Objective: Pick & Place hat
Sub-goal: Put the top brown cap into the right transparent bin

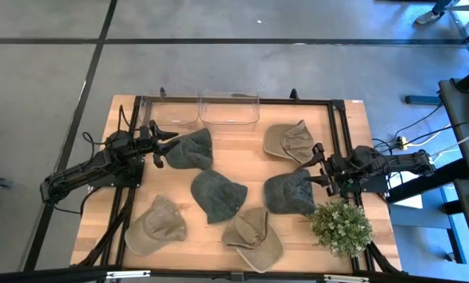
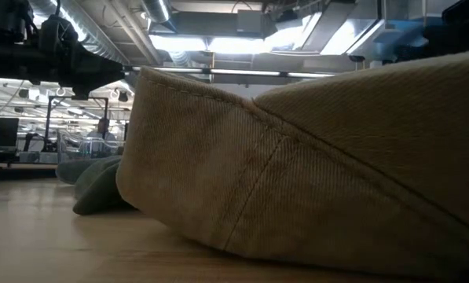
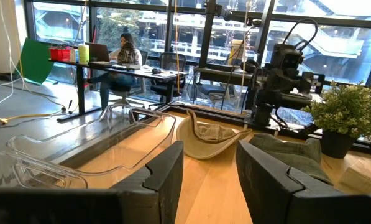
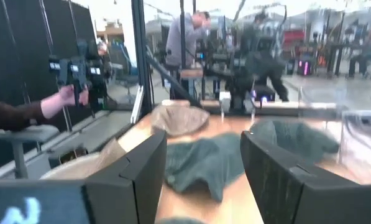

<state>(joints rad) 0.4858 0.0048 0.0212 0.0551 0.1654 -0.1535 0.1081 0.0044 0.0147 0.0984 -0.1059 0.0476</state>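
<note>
Lying on the wooden worktop [image 1: 246,161] were six hats: three dark green, near the middle, and three tan (one tan hat [image 1: 287,140] near the clear bin [image 1: 229,110], two at the front edge). The left gripper [image 1: 157,142] hovered just beside a green hat [image 1: 188,148] with its jaws released, holding nothing. The right gripper [image 1: 318,165], jaws also released and empty, was next to another green hat [image 1: 291,192], near a small plant [image 1: 341,226].

Two dark jointed arms trailing black cables, each gripper [image 1: 157,141] with blocky black fingers [image 3: 163,177].
</note>
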